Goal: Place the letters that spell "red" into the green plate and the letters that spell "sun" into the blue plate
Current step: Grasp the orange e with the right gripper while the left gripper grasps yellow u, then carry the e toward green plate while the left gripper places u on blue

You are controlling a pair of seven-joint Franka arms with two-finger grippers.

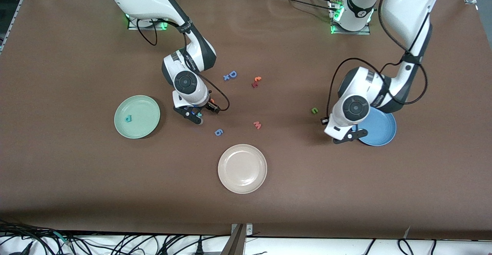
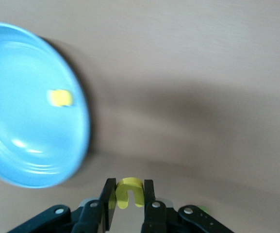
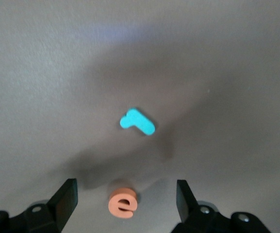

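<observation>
My left gripper (image 2: pixel 129 187) is shut on a yellow "u" (image 2: pixel 129 191), over the table just beside the blue plate (image 2: pixel 28 145). A yellow letter (image 2: pixel 60 97) lies in that plate (image 1: pixel 380 132). The olive-green "n" (image 1: pixel 314 110) sits on the table farther from the front camera than the left gripper (image 1: pixel 343 136). My right gripper (image 3: pixel 127 194) is open, low over the table, with the orange "e" (image 3: pixel 123 203) between its fingers and apart from both. The teal "r" (image 3: pixel 137 122) lies close by. The green plate (image 1: pixel 137 130) holds the teal "d" (image 1: pixel 128 119), beside the right gripper (image 1: pixel 194 113).
A beige-white plate (image 1: pixel 242 182) stands nearest the front camera, mid-table. A blue "g" (image 1: pixel 218 132) and a red "w" (image 1: pixel 257 124) lie between the arms. Nearer the bases lie a larger blue "D" (image 1: pixel 232 74) and a small orange and red pair (image 1: pixel 256 81).
</observation>
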